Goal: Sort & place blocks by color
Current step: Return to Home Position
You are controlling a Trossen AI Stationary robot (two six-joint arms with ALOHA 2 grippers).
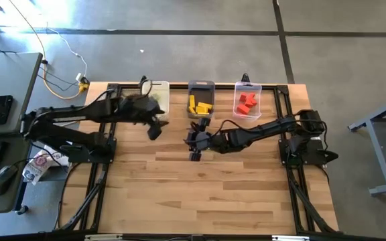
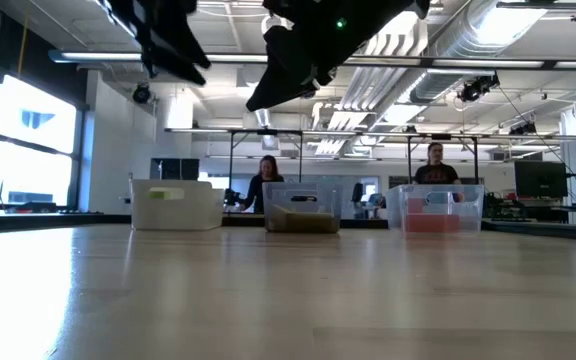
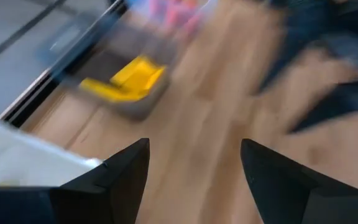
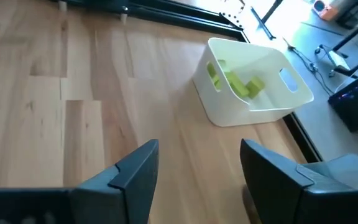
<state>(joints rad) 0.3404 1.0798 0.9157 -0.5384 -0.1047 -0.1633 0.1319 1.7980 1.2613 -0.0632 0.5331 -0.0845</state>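
The blocks lie sorted in three bins along the table's far edge. Light green blocks [image 4: 238,84] are in the white bin [image 1: 158,100]. Yellow blocks [image 1: 200,106] fill the dark grey bin [image 1: 201,87], and red blocks [image 1: 246,104] the clear bin [image 1: 248,87]. My left gripper [image 1: 154,129] hovers open above the table, just near of the white bin; its wrist view shows the yellow blocks [image 3: 126,81] through blur. My right gripper [image 1: 194,148] is open and raised near of the grey bin, facing the white bin [image 4: 253,93]. Neither gripper holds anything.
Bare wood [image 1: 206,194] stretches from the bins to the table's near edge. Black frame rails [image 1: 99,174] run along both sides. A desk with a keyboard and mouse [image 1: 2,177] stands left of the table. Two people [image 2: 268,180] stand in the room beyond the far edge.
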